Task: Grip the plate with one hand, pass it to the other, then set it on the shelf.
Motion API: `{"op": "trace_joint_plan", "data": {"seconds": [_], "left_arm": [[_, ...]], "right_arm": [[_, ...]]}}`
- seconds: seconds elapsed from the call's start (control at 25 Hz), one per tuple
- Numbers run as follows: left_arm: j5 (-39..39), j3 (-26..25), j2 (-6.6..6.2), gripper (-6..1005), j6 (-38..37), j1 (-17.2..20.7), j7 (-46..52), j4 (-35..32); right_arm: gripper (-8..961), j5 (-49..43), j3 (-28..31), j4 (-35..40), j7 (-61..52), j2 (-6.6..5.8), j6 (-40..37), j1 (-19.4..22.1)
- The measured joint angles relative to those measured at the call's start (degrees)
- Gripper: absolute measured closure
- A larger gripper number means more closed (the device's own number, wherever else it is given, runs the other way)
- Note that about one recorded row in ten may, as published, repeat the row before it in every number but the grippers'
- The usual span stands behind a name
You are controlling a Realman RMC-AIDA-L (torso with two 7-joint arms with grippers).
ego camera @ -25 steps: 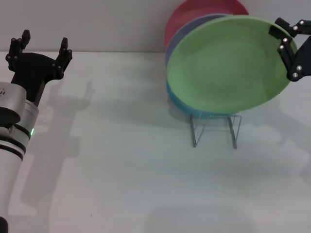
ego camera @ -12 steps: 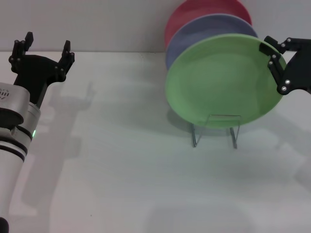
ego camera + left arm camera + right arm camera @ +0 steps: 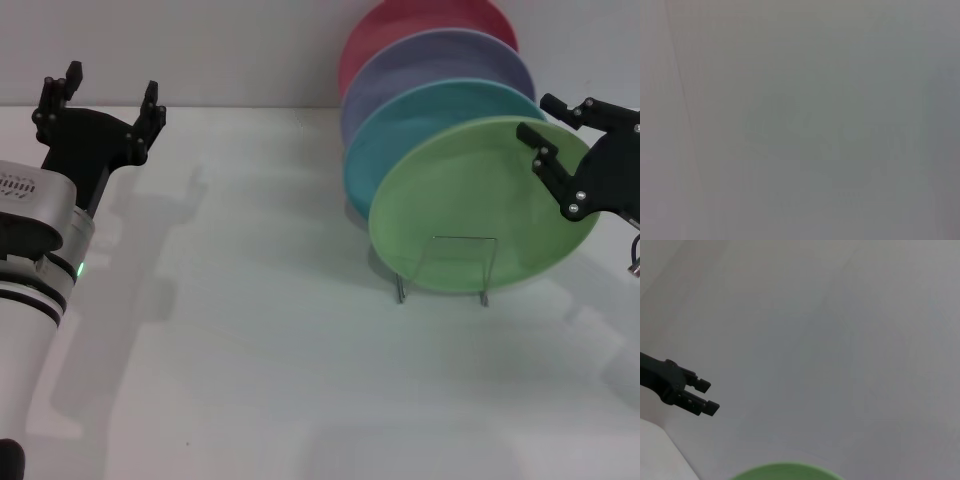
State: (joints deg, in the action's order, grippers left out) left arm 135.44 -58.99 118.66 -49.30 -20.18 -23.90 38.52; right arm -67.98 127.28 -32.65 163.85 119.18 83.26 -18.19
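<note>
The light green plate [image 3: 470, 205] stands tilted at the front of the wire shelf [image 3: 486, 275], its lower edge down between the rods. My right gripper [image 3: 540, 118] is letting go of the plate's upper right rim, one finger in front of it and one behind. In the right wrist view only a sliver of the plate's rim [image 3: 785, 471] shows. Far off at the table's back left, my left gripper [image 3: 104, 92] hangs open and holds nothing; it also shows small in the right wrist view as the left gripper [image 3: 702, 399].
Behind the green plate stand a teal plate [image 3: 415, 125], a lavender plate [image 3: 430, 62] and a red plate [image 3: 395, 25], leaning in a row toward the wall. The white table [image 3: 250, 350] stretches out in front and to the left.
My right gripper has brought the green plate down and forward from above the stack into the front of the shelf, uncovering the teal plate. The left arm drifted slightly rightward.
</note>
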Motion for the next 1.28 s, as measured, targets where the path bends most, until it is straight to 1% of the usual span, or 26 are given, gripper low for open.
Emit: {"op": "trace_joint_plan", "data": {"seconds": [0.12, 0.32, 0.48, 0.72, 0.92, 1.12, 1.28], "left_arm": [[0.0, 0.4, 0.05, 172, 0.0, -0.5, 0.0, -0.5], [0.0, 0.7, 0.08, 172, -0.6, -0.2, 0.0, -0.5], [0.0, 1.3, 0.04, 172, -2.3, 0.3, 0.0, -0.5], [0.0, 1.4, -0.05, 172, -2.7, 0.3, 0.0, -0.5], [0.0, 1.4, -0.21, 172, -3.0, 0.2, 0.0, -0.6], [0.0, 1.4, -0.28, 172, -3.0, -0.1, 0.0, -1.0], [0.0, 1.5, -0.25, 172, -3.0, -0.2, 0.0, -1.2]], "right_arm": [[757, 0.0, 0.0, 0.2, 0.2, 0.03, 1.3, 0.3], [648, 0.1, 0.0, 0.2, 0.2, 0.09, 3.2, 0.8], [455, 0.1, -0.3, 0.4, 0.2, 0.09, 3.4, 0.9], [402, -0.2, -0.8, 0.8, 0.2, 0.19, 4.2, 1.4], [331, -0.3, -0.8, 2.2, 0.3, 0.25, 3.8, 1.0], [193, -0.4, -0.8, 3.8, 0.7, 0.14, 2.1, 0.4], [194, -0.6, -1.3, 4.3, 0.7, 0.12, 1.0, 0.2]]}}
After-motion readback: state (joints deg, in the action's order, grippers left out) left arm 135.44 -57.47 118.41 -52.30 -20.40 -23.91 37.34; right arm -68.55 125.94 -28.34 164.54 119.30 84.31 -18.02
